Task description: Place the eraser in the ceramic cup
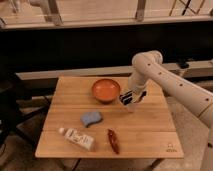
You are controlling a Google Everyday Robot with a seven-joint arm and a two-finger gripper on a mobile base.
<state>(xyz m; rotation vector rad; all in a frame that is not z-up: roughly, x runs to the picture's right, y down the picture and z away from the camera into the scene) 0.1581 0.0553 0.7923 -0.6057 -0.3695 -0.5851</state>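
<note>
The ceramic cup (105, 90) is a round, shallow orange-red bowl standing at the back middle of the wooden table (150, 125). A blue eraser pad (91, 118) lies flat on the table, in front of the cup and slightly to its left. My gripper (129, 100) hangs from the white arm (150, 65) just right of the cup, well above the table. It is apart from the eraser, which lies to its front left.
A white bottle (76, 138) lies on its side near the table's front left edge. A small dark red object (113, 140) lies next to it at the front middle. A dark bench and railing run behind the table.
</note>
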